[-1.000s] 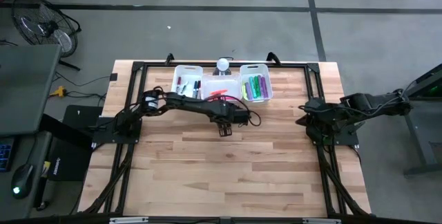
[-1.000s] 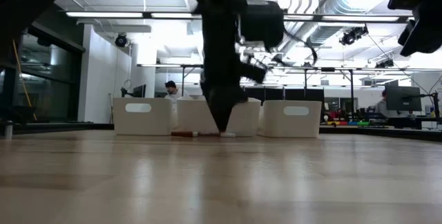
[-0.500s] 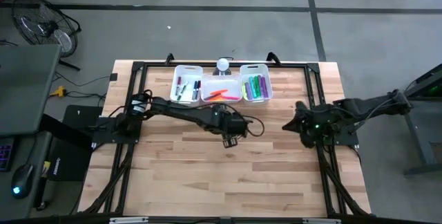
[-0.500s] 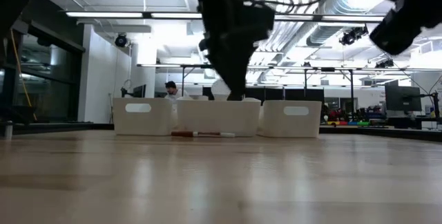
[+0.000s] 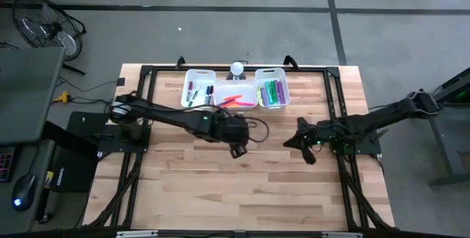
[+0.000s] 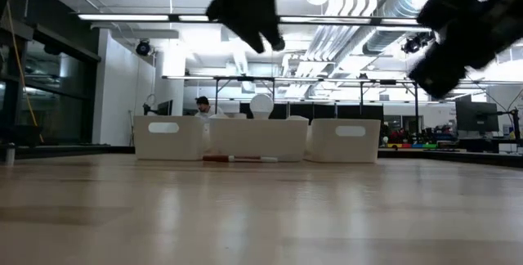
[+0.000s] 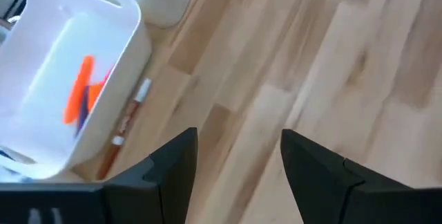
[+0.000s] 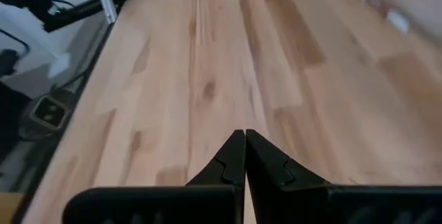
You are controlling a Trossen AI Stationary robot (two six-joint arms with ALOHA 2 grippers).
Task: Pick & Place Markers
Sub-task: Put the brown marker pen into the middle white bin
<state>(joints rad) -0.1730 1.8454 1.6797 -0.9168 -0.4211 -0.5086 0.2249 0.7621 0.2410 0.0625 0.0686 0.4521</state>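
While hanging over bare wood, well short of the stray marker: easy to botch the next grab

Left bin (image 5: 188, 84) holding dark and red markers; middle bin (image 7: 121, 79) holding orange ones; one brownish marker (image 7: 126, 126) lying flat on the table, tucked right against that bin's front wall; left gripper (image 5: 236, 150) raised, fingers half open, nothing between them; coming down on that marker could easily clip the bin wall, shove the bin, or roll the pen off sideways; right bin (image 5: 286, 95) with green and purple; right gripper (image 8: 240, 137) pinched closed on nothing, hovering near the table's right side, close enough to crowd the left arm if both head in.
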